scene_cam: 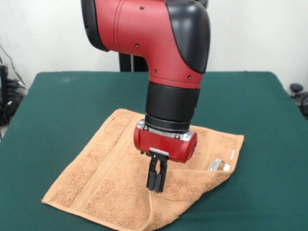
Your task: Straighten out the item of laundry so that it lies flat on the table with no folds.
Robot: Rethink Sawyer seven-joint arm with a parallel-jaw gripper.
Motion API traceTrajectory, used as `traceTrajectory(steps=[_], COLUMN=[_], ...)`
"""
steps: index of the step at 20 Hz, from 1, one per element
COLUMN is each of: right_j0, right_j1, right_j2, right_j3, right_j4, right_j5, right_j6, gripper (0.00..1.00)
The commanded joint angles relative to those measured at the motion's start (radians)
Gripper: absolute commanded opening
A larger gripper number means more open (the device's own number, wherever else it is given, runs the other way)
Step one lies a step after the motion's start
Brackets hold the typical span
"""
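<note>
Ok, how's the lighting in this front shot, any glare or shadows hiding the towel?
Front view: light is even and soft; small glossy highlights sit on the red arm; the gripper and arm throw only a faint shadow on the towel; the green table shows no glare; the towel's folded edge near the white label reads clearly.

A plain white wall [250, 33] fills the space behind, evenly lit, with no marks to be made out on it. A dark upright post [126, 61] stands against it near the middle. At the left edge, dark equipment [6, 96] sits in a cluttered heap, and thin cables [12, 65] run up along the wall from it. At the right edge, a small black round knob-like part [296, 88] shows beside another dark shape [304, 103], cut off by the frame. The light is soft and even, casting only faint shadows.
</note>
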Motion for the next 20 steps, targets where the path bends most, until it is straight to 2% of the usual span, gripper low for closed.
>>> traceTrajectory(steps=[1, 19, 20], right_j0=[0.011, 0.021, 0.025], right_j1=[0.031, 0.019, 0.019], right_j2=[0.076, 0.063, 0.058], right_j3=[0.073, 0.092, 0.094], right_j4=[0.011, 0.025, 0.028], right_j5=[-0.026, 0.0, -0.003], right_j6=[0.17, 0.182, 0.187], gripper=[0.0, 0.0, 1.0])
